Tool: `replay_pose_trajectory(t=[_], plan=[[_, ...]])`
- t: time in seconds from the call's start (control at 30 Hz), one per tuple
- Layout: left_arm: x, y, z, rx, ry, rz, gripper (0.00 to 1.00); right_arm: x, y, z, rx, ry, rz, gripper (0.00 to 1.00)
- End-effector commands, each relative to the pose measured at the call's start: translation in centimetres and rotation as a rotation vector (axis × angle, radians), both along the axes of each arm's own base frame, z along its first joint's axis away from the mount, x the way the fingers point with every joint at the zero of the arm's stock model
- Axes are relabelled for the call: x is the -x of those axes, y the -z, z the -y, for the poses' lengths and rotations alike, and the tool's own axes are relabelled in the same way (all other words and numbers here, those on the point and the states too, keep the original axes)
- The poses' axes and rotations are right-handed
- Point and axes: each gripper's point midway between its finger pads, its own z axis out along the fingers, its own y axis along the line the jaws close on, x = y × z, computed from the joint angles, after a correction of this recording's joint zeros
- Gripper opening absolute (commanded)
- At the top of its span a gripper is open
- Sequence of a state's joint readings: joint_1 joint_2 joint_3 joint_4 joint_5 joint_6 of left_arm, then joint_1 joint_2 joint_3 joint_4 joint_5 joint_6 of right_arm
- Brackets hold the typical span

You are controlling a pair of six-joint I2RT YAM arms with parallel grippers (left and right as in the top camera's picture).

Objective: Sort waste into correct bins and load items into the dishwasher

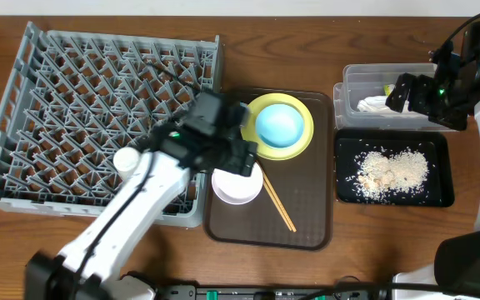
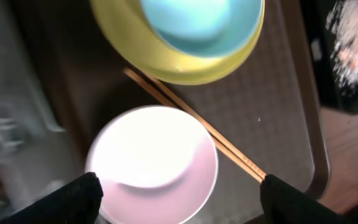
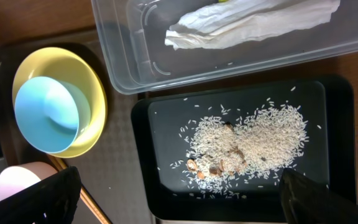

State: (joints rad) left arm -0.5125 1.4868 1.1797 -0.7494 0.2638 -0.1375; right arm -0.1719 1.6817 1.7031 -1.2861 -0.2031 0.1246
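The pinkish-white bowl (image 1: 236, 185) sits on the brown serving tray (image 1: 307, 217), and my open, empty left gripper (image 2: 179, 202) hovers right over it (image 2: 151, 162). The chopsticks (image 2: 197, 121) lie beside the bowl. The light blue bowl (image 1: 280, 125) rests in the yellow plate (image 1: 307, 117). My right gripper (image 3: 179, 202) is open and empty, above the clear tub (image 1: 357, 83) and the black tray (image 1: 440, 192). The white napkin (image 3: 247, 25) lies in the tub. The rice crumbs (image 3: 247, 143) lie in the black tray. The wrapper is hardly visible.
The grey dish rack (image 1: 98, 108) fills the left of the table, with my left arm stretched over its front right corner. A small white round thing (image 1: 126, 158) shows by the arm on the rack; I cannot tell whether it is the cup.
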Motion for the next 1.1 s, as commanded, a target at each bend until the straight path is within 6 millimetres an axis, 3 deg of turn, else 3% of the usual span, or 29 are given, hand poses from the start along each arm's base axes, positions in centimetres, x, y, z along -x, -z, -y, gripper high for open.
replay_pose_trajectory(t=[0.0, 0.27, 0.37, 0.43, 0.53, 0.73, 0.9, 1.07], plan=[[0.6, 3.0, 2.1, -0.037, 0.056, -0.073, 0.83, -0.2, -0.8, 0.3, 0.008, 0.007, 0.023, 0.99], [2.7, 9.1, 4.0, -0.132, 0.131, -0.213, 0.78, -0.2, -0.8, 0.3, 0.008, 0.007, 0.023, 0.99], [3.2, 10.6, 4.2, -0.158, 0.144, -0.249, 0.71, -0.2, -0.8, 0.3, 0.008, 0.007, 0.023, 0.99], [3.5, 11.3, 4.2, -0.17, 0.147, -0.266, 0.59, -0.2, -0.8, 0.3, 0.008, 0.007, 0.023, 0.99], [3.5, 11.5, 4.1, -0.174, 0.147, -0.271, 0.39, -0.2, -0.8, 0.3, 0.008, 0.007, 0.023, 0.99], [3.4, 11.5, 4.2, -0.172, 0.147, -0.268, 0.19, -0.1, -0.8, 0.2, 0.007, 0.007, 0.019, 0.99], [3.4, 11.4, 4.2, -0.17, 0.147, -0.265, 0.09, 0.0, -0.8, 0.2, 0.007, 0.007, 0.018, 0.99], [3.2, 10.8, 4.4, -0.16, 0.147, -0.251, 0.08, 0.1, -0.7, 0.2, 0.006, 0.007, 0.012, 0.99]])
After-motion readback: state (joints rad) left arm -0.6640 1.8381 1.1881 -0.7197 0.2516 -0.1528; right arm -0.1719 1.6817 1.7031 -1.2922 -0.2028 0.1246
